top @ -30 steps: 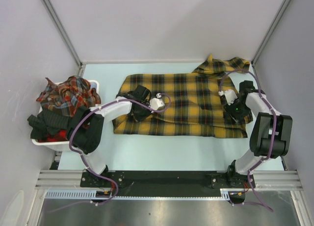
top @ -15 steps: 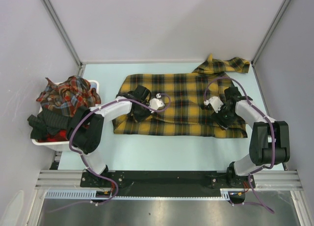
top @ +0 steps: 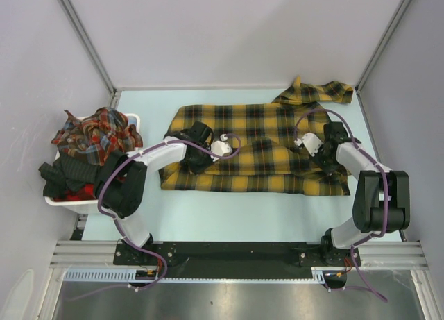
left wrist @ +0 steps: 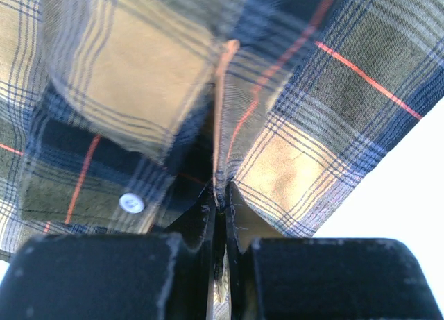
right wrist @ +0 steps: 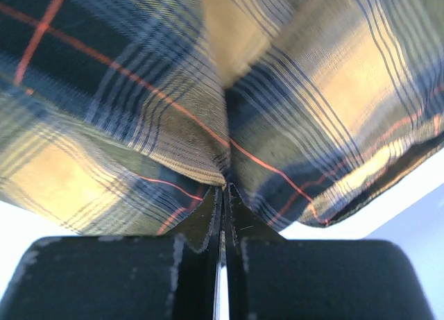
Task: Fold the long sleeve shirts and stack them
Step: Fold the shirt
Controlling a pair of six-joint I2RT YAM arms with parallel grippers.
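Observation:
The mustard-yellow plaid long sleeve shirt (top: 263, 136) lies spread across the middle of the table, one sleeve (top: 316, 92) bunched at the back right. My left gripper (top: 196, 159) is down on the shirt's left part. In the left wrist view, that gripper (left wrist: 220, 198) is shut on a pinched ridge of the cloth (left wrist: 298, 160) beside a white button (left wrist: 131, 203). My right gripper (top: 320, 159) sits on the shirt's right part. In its wrist view, the right gripper (right wrist: 225, 184) is shut on a fold of the plaid fabric (right wrist: 125, 77).
A white bin (top: 135, 119) at the left edge holds red-toned plaid shirts (top: 97, 129) and dark garments (top: 69, 178). Grey walls close in the table on three sides. Bare table (top: 243, 216) shows between the shirt and the arm bases.
My right gripper moved inward from the shirt's right edge, then settled and shut on the fabric. The left arm has held still with its grip.

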